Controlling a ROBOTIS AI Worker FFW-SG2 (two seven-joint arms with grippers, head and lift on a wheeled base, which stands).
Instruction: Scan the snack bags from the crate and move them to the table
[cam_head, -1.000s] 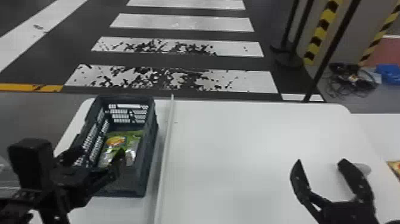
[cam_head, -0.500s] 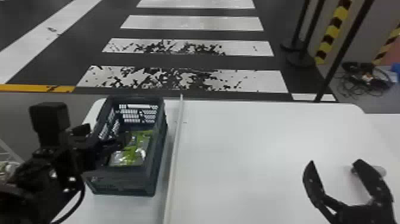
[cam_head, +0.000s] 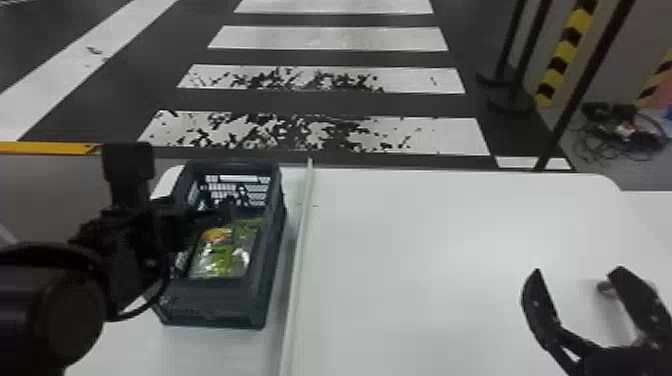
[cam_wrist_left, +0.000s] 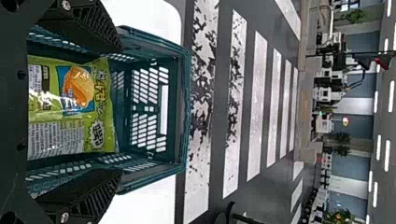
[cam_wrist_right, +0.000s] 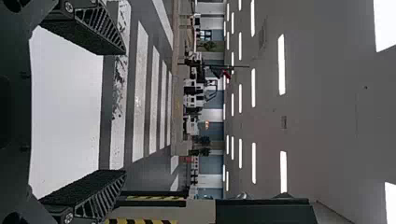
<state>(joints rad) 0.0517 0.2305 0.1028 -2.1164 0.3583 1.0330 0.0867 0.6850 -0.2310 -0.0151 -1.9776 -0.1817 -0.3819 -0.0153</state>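
The dark crate (cam_head: 215, 304) stands on the left part of the white table, with a green snack bag (cam_head: 220, 257) lying inside. My left gripper (cam_head: 220, 212) is over the crate's left side, beside the bag's far end. In the left wrist view my left gripper (cam_wrist_left: 119, 112) has its fingers wide apart, the green bag (cam_wrist_left: 70, 107) showing between them inside the crate (cam_wrist_left: 184, 116). Over the table's right part, my right gripper (cam_head: 575, 275) is open with nothing held; the right wrist view shows that right gripper (cam_wrist_right: 125, 112) with fingers spread.
A thin pale strip (cam_head: 300, 250) runs front to back on the white table (cam_head: 425, 275), just right of the crate. A small roundish item (cam_head: 605, 286) lies by the right gripper. Black posts and cables (cam_head: 620, 131) are on the floor beyond.
The left arm has moved forward and toward the crate, its gripper now farther in over it. The head view has shifted slightly, so the table and crate sit farther right in it.
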